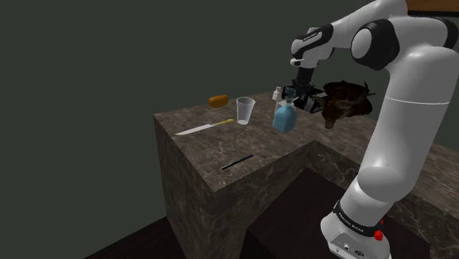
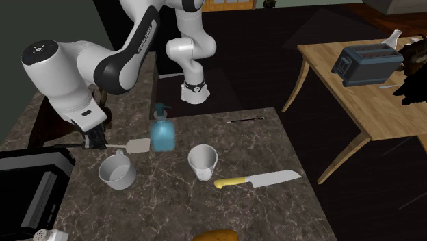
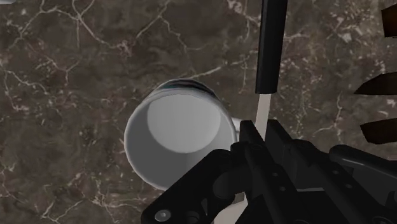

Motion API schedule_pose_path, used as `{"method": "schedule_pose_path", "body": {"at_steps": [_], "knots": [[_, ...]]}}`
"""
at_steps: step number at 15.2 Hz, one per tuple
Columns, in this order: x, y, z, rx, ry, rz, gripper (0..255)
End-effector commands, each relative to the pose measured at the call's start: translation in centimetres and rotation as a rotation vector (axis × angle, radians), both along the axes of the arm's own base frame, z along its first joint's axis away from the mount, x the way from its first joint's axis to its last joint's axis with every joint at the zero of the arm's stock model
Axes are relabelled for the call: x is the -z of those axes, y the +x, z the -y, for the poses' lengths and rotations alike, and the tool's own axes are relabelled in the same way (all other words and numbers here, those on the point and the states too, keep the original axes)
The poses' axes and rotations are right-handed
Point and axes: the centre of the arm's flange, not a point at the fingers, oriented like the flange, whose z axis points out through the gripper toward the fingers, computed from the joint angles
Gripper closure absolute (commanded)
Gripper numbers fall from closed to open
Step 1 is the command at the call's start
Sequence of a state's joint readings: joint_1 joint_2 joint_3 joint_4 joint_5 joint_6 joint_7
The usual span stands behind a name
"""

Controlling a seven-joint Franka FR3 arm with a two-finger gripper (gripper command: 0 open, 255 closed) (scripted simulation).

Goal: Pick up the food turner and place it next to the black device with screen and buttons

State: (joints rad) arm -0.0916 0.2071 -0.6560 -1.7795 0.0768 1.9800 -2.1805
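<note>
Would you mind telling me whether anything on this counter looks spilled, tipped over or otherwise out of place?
Nothing stands out. The mug, cup and blue pump bottle stand upright, the knife lies flat, and no spill shows. The food turner is off the counter only because the claw holds it.

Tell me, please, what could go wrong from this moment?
The pincer holds the food turner above the white mug; lowering here may strike it. The turner's blade is close to the blue bottle; a swing away from the black device could tip the bottle.
</note>
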Motion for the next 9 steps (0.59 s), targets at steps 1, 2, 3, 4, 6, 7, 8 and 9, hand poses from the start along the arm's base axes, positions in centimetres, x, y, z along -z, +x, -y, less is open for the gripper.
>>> {"method": "schedule_pose_path", "body": {"at_steps": [1,2,3,4,6,7,8,9], "knots": [[1.1,0.0,-0.1,0.000,0.000,0.000,255],[1.7,0.0,-0.1,0.000,0.000,0.000,255],[2.2,0.0,-0.1,0.000,0.000,0.000,255],[2.7,0.0,-0.1,0.000,0.000,0.000,255],[3.8,0.0,-0.1,0.000,0.000,0.000,255],[4.3,0.0,-0.1,0.000,0.000,0.000,255],[4.8,0.0,-0.1,0.000,0.000,0.000,255],[5.4,0.0,-0.1,0.000,0.000,0.000,255]]}}
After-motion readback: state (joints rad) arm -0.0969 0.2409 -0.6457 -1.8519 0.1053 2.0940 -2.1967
